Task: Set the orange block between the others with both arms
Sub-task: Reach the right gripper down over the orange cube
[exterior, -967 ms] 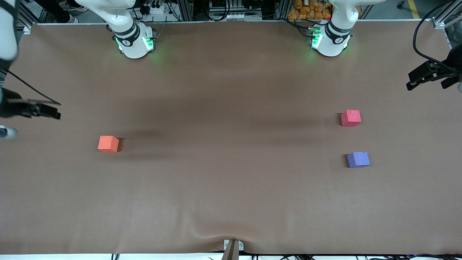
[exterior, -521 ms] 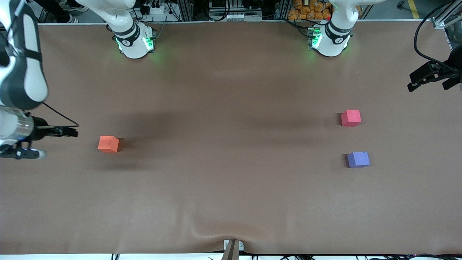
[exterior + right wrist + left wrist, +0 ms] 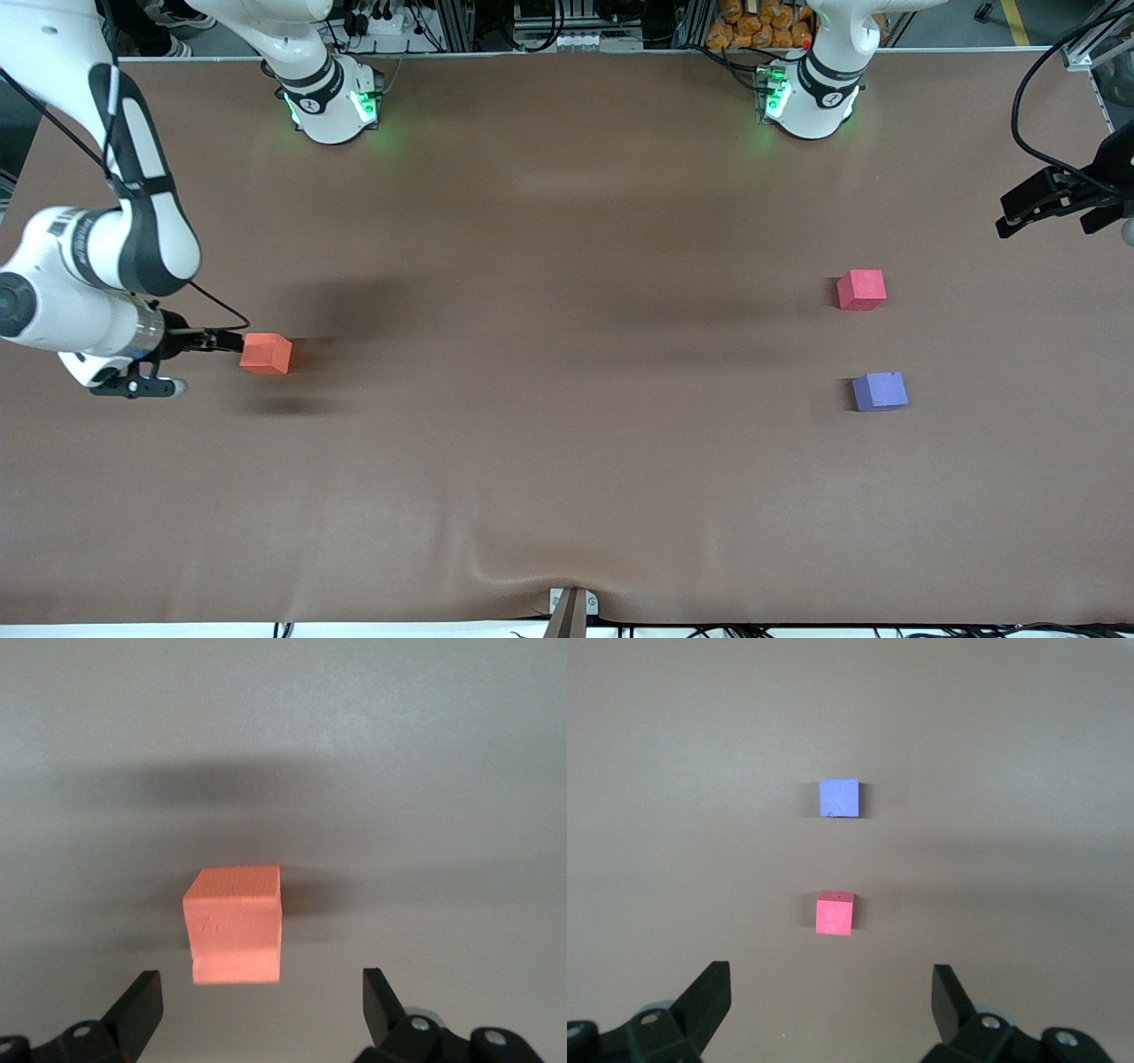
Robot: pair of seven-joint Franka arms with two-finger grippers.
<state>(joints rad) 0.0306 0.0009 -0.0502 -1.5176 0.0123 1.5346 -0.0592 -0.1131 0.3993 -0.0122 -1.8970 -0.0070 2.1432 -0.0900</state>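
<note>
Front view: brown paper-covered worktop [image 3: 567, 221]; right gripper [image 3: 226, 341], fingers open, beside the small matte orange foam cube [image 3: 266, 353] at the right arm's end. Left gripper [image 3: 1019, 208] waits, fingers open. An off-centre approach could push the cube away.

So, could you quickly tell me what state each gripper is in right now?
Left gripper: open, empty.
Right gripper: open, empty, at the orange block.

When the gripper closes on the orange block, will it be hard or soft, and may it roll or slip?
The orange block looks matte and foam-like, so it is probably light and slightly squashy. Its flat faces rest on the table, so rolling seems unlikely. The dull surface should grip well between the open right gripper fingers.
</note>
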